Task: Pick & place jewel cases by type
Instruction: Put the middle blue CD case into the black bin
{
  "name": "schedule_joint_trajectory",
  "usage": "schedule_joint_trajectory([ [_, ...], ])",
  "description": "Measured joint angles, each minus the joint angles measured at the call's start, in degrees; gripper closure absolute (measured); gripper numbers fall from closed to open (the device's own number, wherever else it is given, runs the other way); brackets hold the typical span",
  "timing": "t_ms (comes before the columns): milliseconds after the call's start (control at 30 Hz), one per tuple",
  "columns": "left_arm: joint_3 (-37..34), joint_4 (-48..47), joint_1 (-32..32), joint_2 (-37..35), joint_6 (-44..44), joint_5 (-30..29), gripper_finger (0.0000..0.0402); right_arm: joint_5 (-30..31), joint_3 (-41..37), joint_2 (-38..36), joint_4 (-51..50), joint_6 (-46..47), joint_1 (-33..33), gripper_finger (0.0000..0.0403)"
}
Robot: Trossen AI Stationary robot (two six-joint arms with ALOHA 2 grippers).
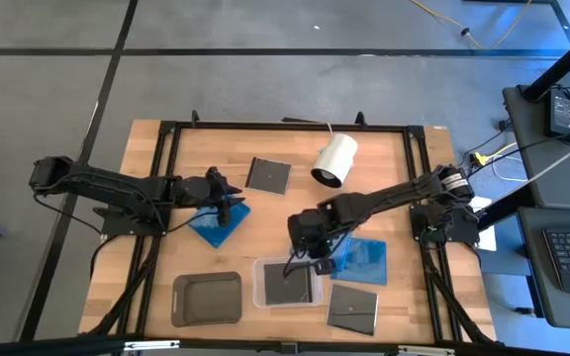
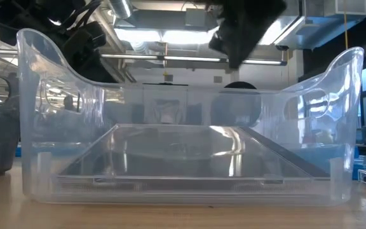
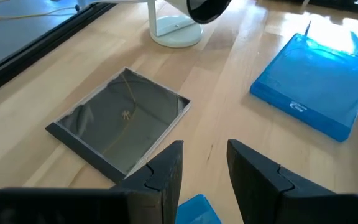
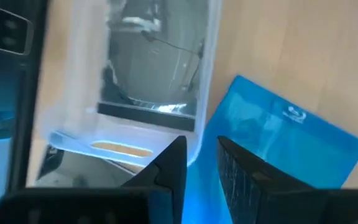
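The right claw, fingers slightly parted and empty, hangs above the clear rounded plastic tray holding a dark flat jewel case. A translucent blue case lies just beside this claw on the wooden counter. The left claw, narrowly open, hovers over another blue case, near a white cylinder.

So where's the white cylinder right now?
In the high view, the white cylinder lies at the table's far edge, right of a dark case.
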Motion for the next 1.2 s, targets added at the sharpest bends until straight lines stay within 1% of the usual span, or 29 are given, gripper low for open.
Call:
schedule_joint_trajectory([
  [133, 0.0, -0.7, 0.0, 0.0, 0.0, 0.2, 0.0279, 0.2, -9.8, -5.9, 7.2, 5.2, -0.8, 0.0311],
  [300, 0.0, -0.5, 0.0, 0.0, -0.7, 0.9, 0.0279, 0.6, -23.6, -18.0, 18.9, 10.7, -2.3, 0.0311],
  [367, 0.0, 0.7, 0.0, 0.0, -1.8, 1.9, 0.0279, 4.2, -29.7, -22.6, 24.6, 13.6, -2.4, 0.0311],
  [467, 0.0, 5.9, 0.0, 0.8, -2.1, 4.6, 0.0279, 11.6, -37.8, -28.1, 31.6, 19.4, -2.3, 0.0311],
  [533, 0.0, 9.6, 0.0, 1.9, -2.1, 7.6, 0.0279, 13.9, -42.3, -30.6, 33.7, 23.1, -2.3, 0.0311],
  [633, 0.0, 14.7, 0.0, 5.1, -2.1, 10.8, 0.0279, 14.1, -47.6, -32.7, 35.7, 26.8, -2.4, 0.0311],
  [800, 0.2, 24.8, 0.6, 13.3, -2.2, 11.7, 0.0279, 14.1, -51.8, -33.3, 38.5, 34.5, -2.4, 0.03],
  [867, 0.2, 29.8, 1.2, 16.9, -2.2, 13.0, 0.0279, 14.1, -52.4, -33.3, 38.4, 36.4, -2.6, 0.0285],
  [933, 0.7, 32.8, 2.3, 20.2, -2.2, 16.7, 0.0279, 14.1, -52.5, -33.3, 38.3, 37.1, -2.7, 0.0262],
  [1033, 3.3, 33.2, 4.0, 24.4, -2.2, 22.8, 0.0279, 14.1, -52.3, -33.3, 38.1, 37.0, -3.2, 0.0215],
  [1133, 6.7, 33.2, 5.0, 29.0, -2.1, 25.2, 0.0279, 14.1, -52.2, -33.3, 38.0, 34.9, -3.8, 0.0165],
  [1200, 9.3, 33.2, 5.5, 32.2, -2.0, 26.0, 0.0279, 14.1, -52.2, -33.3, 37.5, 35.9, -4.3, 0.014],
])
